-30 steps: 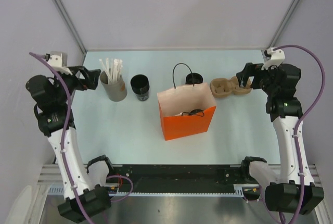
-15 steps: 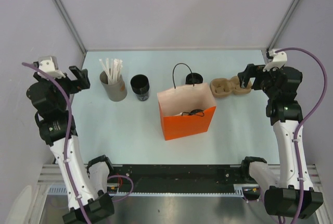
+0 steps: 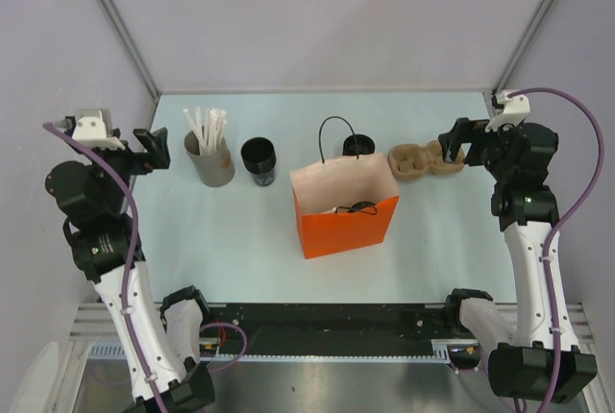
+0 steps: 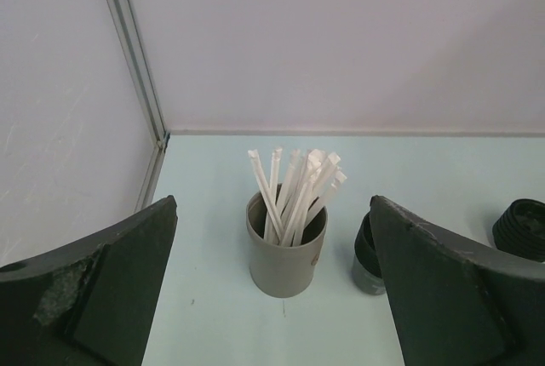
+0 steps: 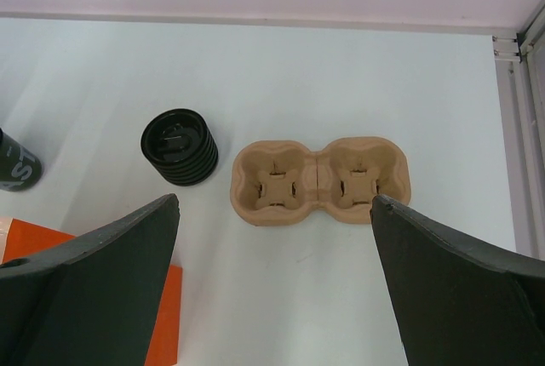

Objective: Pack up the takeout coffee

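Observation:
The takeout coffee seems to be the black round-lidded thing (image 3: 360, 207) deep inside the orange paper bag (image 3: 344, 223), mostly hidden by the bag's walls. My left gripper (image 3: 147, 150) hangs open and empty at the table's left edge, facing the grey straw cup (image 4: 287, 247) and short of it. In the left wrist view its fingers (image 4: 102, 289) stand wide on either side of that cup. My right gripper (image 3: 452, 145) is open and empty too, hovering over the right end of the brown cup carrier (image 5: 321, 180).
An open black cup without a lid (image 3: 258, 160) stands right of the straw cup (image 3: 212, 157). A stack of black lids (image 3: 357, 145) sits behind the bag, left of the carrier (image 3: 421, 160). The bag's corner (image 5: 162, 323) shows in the right wrist view.
My left arm has drawn back from the straw cup toward the table's left edge. The right gripper has stayed in place over the carrier. Both stay open.

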